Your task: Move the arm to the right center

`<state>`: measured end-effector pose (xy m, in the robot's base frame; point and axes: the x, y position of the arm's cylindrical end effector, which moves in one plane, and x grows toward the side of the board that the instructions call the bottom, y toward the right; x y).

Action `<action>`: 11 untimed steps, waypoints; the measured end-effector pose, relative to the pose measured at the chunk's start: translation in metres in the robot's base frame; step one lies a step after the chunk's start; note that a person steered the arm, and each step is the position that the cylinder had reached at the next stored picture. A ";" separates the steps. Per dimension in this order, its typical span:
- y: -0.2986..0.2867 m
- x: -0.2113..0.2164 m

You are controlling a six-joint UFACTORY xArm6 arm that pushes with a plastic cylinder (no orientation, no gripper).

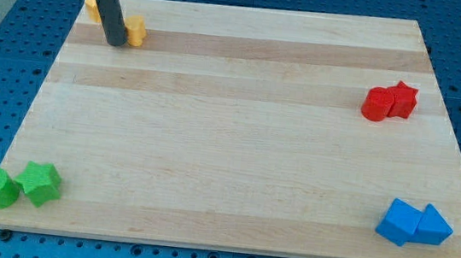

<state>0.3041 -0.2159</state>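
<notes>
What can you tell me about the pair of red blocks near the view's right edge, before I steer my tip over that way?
The red cylinder and the red star-shaped block sit touching, the cylinder on the view's left. Both look like matte painted solids resting flat on the wooden board, near its right edge and somewhat above mid-height. Nothing else touches them. The blue pair lies well below, and my tip is far off at the view's top left among the yellow blocks.
</notes>
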 end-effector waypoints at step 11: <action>0.417 0.062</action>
